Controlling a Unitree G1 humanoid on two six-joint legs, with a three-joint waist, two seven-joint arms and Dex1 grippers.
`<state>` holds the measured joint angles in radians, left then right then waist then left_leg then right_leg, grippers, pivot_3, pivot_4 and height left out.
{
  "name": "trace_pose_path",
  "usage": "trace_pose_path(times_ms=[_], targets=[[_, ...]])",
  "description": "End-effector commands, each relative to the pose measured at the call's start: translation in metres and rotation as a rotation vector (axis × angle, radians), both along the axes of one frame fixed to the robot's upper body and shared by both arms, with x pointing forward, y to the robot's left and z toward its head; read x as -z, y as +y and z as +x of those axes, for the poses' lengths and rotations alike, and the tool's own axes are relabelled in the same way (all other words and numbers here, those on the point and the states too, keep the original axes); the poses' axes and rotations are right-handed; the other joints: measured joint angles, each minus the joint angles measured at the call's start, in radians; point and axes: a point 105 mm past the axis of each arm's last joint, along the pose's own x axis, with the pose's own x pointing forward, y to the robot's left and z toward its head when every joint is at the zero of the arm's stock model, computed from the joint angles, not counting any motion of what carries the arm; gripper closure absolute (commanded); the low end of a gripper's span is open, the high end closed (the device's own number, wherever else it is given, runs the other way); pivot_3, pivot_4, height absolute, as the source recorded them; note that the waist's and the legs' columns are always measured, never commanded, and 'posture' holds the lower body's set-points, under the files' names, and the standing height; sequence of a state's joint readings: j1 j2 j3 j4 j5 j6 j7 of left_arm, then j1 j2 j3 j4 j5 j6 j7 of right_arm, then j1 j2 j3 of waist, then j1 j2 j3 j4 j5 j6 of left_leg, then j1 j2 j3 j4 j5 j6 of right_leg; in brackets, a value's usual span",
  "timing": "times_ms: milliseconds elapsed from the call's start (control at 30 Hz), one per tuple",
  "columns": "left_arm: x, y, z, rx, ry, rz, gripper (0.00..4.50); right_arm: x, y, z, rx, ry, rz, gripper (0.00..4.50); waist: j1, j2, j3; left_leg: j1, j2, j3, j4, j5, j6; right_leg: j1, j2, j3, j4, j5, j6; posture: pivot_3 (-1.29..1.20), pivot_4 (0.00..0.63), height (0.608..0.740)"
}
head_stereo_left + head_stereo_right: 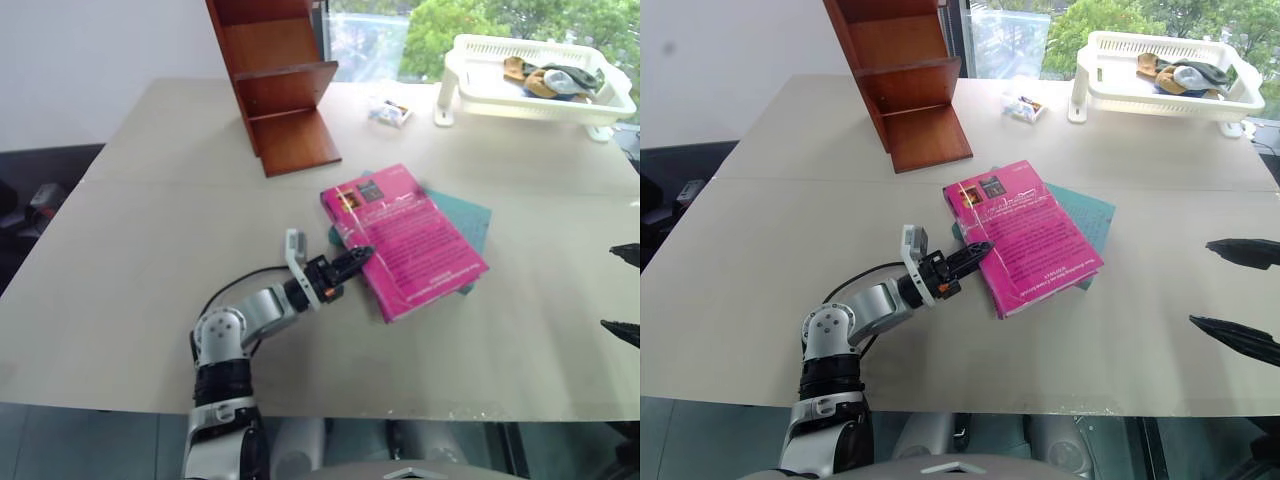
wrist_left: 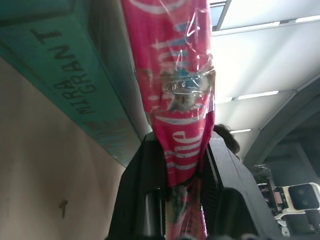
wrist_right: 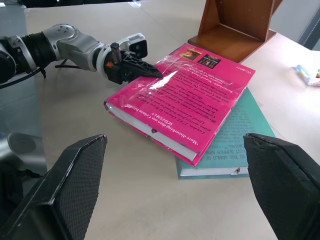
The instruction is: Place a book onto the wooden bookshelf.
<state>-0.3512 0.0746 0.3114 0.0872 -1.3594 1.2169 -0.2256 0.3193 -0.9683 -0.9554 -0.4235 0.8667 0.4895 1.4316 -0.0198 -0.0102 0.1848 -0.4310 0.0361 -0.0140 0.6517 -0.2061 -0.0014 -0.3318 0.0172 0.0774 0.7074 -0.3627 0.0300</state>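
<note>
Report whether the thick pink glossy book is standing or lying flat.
Lying flat: the pink book rests cover-up on the flat teal book, left gripper clamping its edge.

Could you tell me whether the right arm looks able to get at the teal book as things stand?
Probably only partly. The right gripper is open with bare table before it, but the pink book, clamped by the left gripper, lies on the teal book, leaving an edge strip exposed.

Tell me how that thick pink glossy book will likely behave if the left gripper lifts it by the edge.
The thick pink glossy book looks stiff, so it should probably lift as one slab. Its shiny wrap may be slippery between the left gripper fingers pinching one edge. Held off-centre, it will likely sag toward the flat teal book underneath.
</note>
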Motion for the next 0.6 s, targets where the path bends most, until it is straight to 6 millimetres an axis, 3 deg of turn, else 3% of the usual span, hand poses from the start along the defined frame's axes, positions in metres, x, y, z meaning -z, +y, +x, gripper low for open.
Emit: trace_pose_path(times_ms=[33, 133, 267, 500, 600], targets=[[-0.011, 0.001, -0.002, 0.007, -0.024, -0.043, 4.12, -0.006, 0.000, -0.001, -0.021, -0.027, -0.023, 0.00, 0.003, 0.000, 0.000, 0.000, 0.000, 0.000, 0.000, 0.000, 0.000, 0.000, 0.000, 0.000, 0.000, 0.000, 0.000, 0.00, 0.150, 0.740], [-0.010, 0.001, -0.002, 0.001, -0.014, -0.038, 4.12, -0.003, -0.002, 0.000, -0.025, -0.013, -0.034, 0.00, 0.003, 0.000, 0.000, 0.000, 0.000, 0.000, 0.000, 0.000, 0.000, 0.000, 0.000, 0.000, 0.000, 0.000, 0.000, 0.00, 0.150, 0.740], [-0.029, 0.008, 0.002, -0.036, -0.075, -0.080, 4.12, -0.005, -0.002, 0.003, -0.029, -0.012, -0.034, 0.00, 0.003, 0.000, 0.000, 0.000, 0.000, 0.000, 0.000, 0.000, 0.000, 0.000, 0.000, 0.000, -0.001, 0.000, 0.000, 0.00, 0.150, 0.740], [-0.111, 0.013, 0.013, -0.040, -0.422, -0.002, 4.12, -0.004, -0.007, 0.009, -0.030, -0.005, 0.000, 0.00, 0.010, -0.002, 0.001, -0.001, 0.000, 0.001, 0.000, 0.001, -0.001, 0.000, 0.001, -0.002, -0.001, 0.000, 0.000, 0.00, 0.150, 0.740], [-0.143, 0.015, 0.018, -0.049, -0.619, 0.157, 4.12, 0.000, -0.015, 0.014, -0.020, 0.018, -0.012, 0.00, 0.008, -0.001, 0.001, -0.001, 0.000, 0.001, -0.001, 0.003, -0.005, 0.004, 0.000, -0.004, -0.007, 0.001, 0.002, 0.00, 0.150, 0.740]])
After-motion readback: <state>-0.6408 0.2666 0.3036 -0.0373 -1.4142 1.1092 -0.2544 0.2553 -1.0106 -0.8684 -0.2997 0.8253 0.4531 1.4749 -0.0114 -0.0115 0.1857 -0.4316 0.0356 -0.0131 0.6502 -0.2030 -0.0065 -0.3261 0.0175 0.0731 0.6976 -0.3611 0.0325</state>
